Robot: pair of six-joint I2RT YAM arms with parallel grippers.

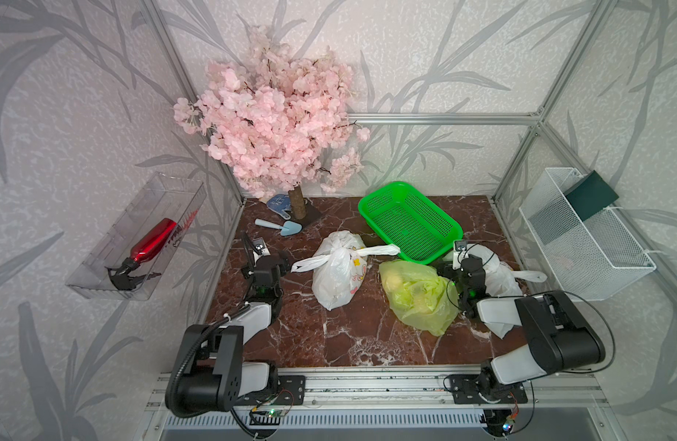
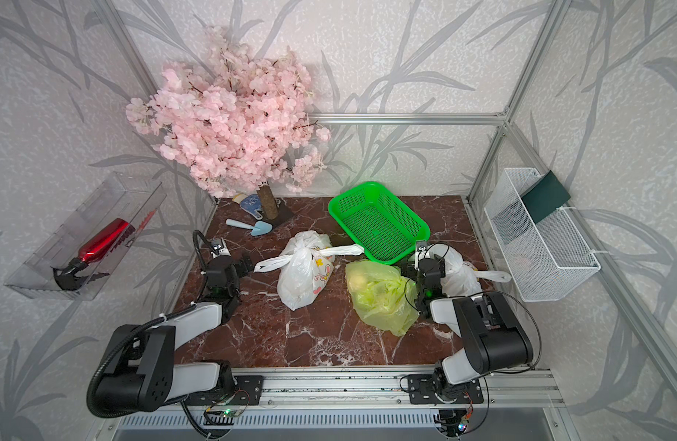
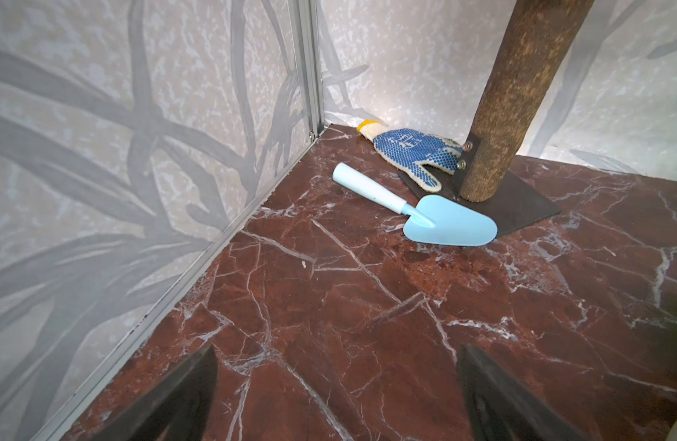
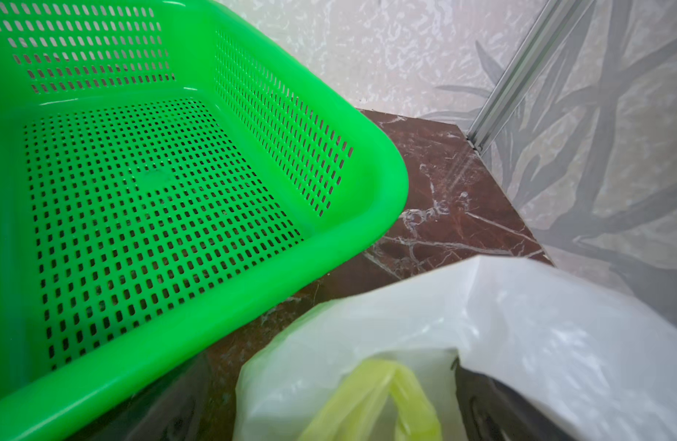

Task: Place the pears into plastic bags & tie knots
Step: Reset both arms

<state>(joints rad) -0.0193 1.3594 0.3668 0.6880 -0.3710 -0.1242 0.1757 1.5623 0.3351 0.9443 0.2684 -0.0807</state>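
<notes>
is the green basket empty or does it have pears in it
Empty. The right wrist view shows the green basket with a bare perforated floor, and both top views agree.

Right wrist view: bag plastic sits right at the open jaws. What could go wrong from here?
1. A yellow-green handle loop lies between the right gripper's open jaws; pulling away could snag it and drag the yellow-green bag.
2. The right arm sits over the white bag; moving off may tug it along.
3. Whether the yellow-green bag is tied does not show from above; if not, the pears inside could spill.
</notes>
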